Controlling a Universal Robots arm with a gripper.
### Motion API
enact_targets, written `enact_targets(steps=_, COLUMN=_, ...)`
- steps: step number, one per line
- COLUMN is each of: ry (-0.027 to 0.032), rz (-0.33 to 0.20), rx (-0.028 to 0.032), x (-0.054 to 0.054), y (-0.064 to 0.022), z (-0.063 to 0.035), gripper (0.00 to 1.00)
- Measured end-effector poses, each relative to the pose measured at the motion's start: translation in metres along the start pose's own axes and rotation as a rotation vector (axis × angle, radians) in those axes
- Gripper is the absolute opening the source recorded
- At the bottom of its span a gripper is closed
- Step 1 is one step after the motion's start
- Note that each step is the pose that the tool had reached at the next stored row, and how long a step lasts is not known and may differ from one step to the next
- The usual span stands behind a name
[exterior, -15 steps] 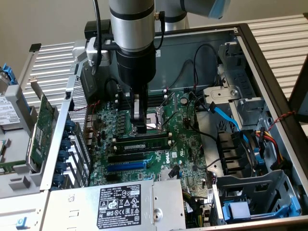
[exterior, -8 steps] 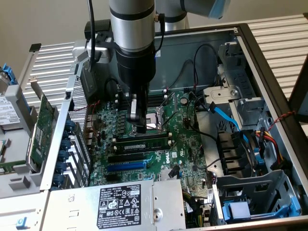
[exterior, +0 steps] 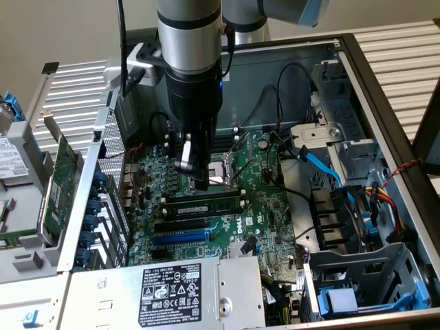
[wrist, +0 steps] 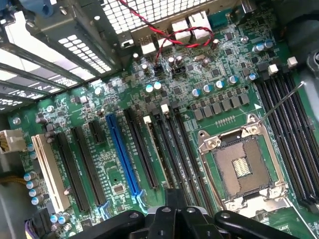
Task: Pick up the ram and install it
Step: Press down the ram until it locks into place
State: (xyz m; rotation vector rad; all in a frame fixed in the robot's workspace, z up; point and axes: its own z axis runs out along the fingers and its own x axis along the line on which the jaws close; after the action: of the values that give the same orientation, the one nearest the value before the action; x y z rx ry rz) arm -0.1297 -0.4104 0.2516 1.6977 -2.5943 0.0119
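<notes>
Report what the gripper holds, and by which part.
Cannot be told: the shut gripper is just above the ram standing in its slot; any pinch on its top edge is hidden.

The motherboard (exterior: 275,213) has a white "DELL" mark printed on its green face, near the middle, by the long black slots.

The power supply box (exterior: 165,289), at the front edge of the case, has a black sticker (exterior: 175,294) on top. The sticker has white print: lines of small words, number rows and a row of little safety signs. Too small to read, tho it looks like a rating label w/ a model no.

The wrist view's board (wrist: 119,164) has tiny white letters by the parts & slots; can't read them.
</notes>
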Motion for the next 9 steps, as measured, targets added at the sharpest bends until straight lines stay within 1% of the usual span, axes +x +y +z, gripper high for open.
enact_targets(steps=9, ry=-0.0026, rz=0.16, rx=-0.0061, x=0.0, y=0.0, z=0.0004, gripper=0.1)
